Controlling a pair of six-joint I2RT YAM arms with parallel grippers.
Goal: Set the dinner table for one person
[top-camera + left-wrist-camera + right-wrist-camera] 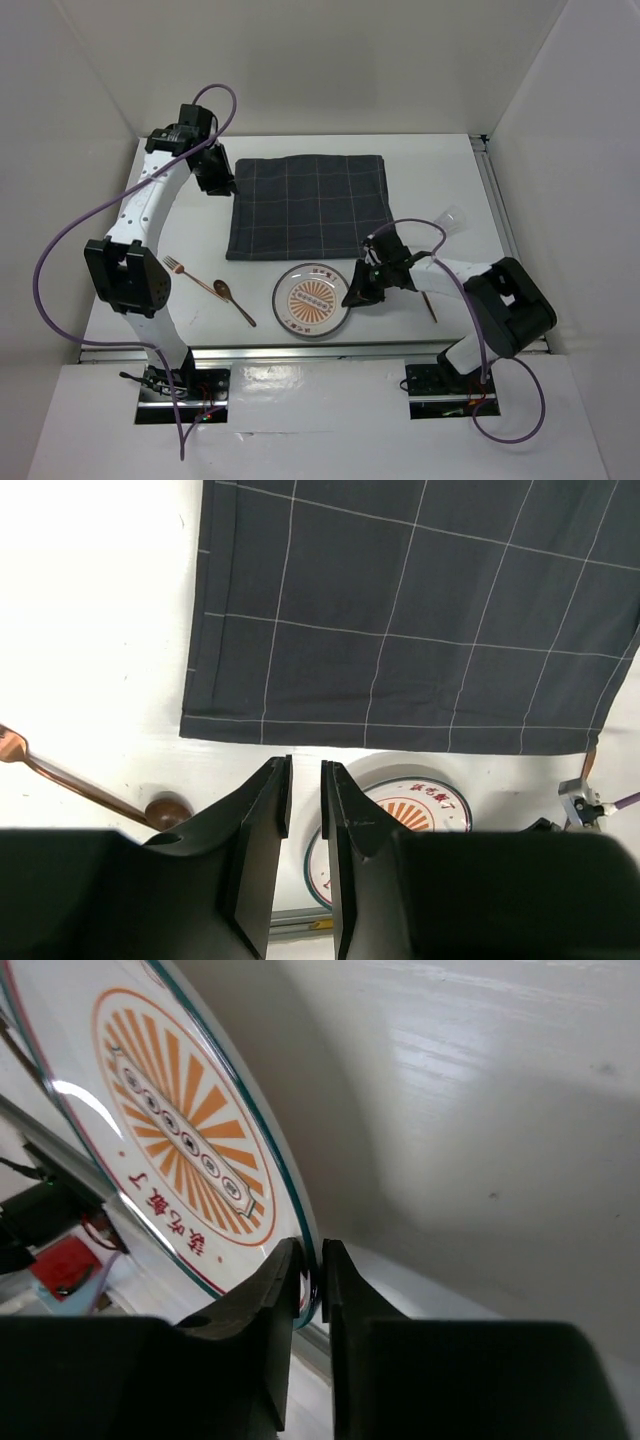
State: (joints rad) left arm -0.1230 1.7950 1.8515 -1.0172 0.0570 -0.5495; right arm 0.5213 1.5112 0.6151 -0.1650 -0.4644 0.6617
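The white dinner table (440,180) bears a dark grey checked cloth mat (305,205) at its middle back. A round plate (313,300) with an orange sunburst pattern sits near the front edge, in front of the mat. My right gripper (350,293) is shut on the plate's right rim; in the right wrist view the rim (300,1230) stands between the jaws of the gripper (310,1272). My left gripper (222,188) hovers at the mat's back left corner. Its jaws (305,780) are almost together and empty, high above the table.
A copper fork (178,266) and spoon (235,302) lie left of the plate; the spoon bowl (165,810) shows in the left wrist view. A thin brown utensil (430,306) lies right of the right gripper. A clear glass (452,220) lies at the right. Metal rails edge the table (300,352).
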